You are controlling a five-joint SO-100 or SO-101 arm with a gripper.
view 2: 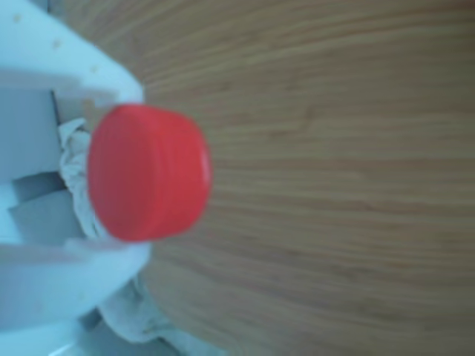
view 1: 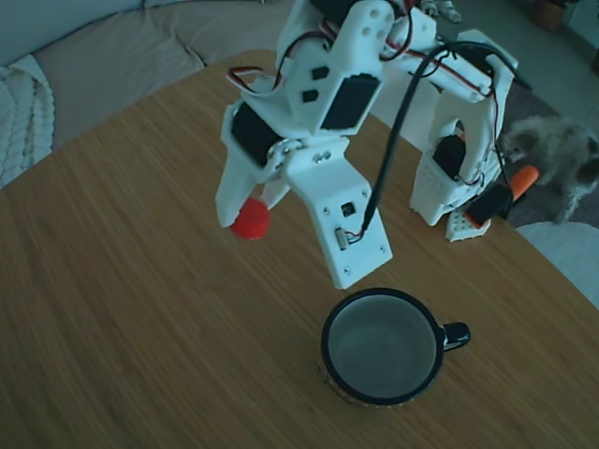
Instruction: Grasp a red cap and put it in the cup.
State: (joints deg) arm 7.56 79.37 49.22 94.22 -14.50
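Observation:
The red cap (view 1: 250, 220) hangs above the wooden table, pinched between the white fingers of my gripper (view 1: 245, 218). In the other view the red cap (view 2: 147, 173) fills the left centre, clamped between two white fingers (view 2: 52, 67), with bare wood grain behind it. The cup (view 1: 382, 346), a black mug with a pale inside and a small handle on its right, stands upright on the table at the lower right of the fixed view. The cap is up and to the left of the cup's mouth, not over it.
The arm's white base (view 1: 454, 178) stands at the back right with an orange clamp handle (view 1: 518, 182). A furry animal (view 1: 562, 154) is at the right edge. A sofa (view 1: 122, 47) lies beyond the table's far edge.

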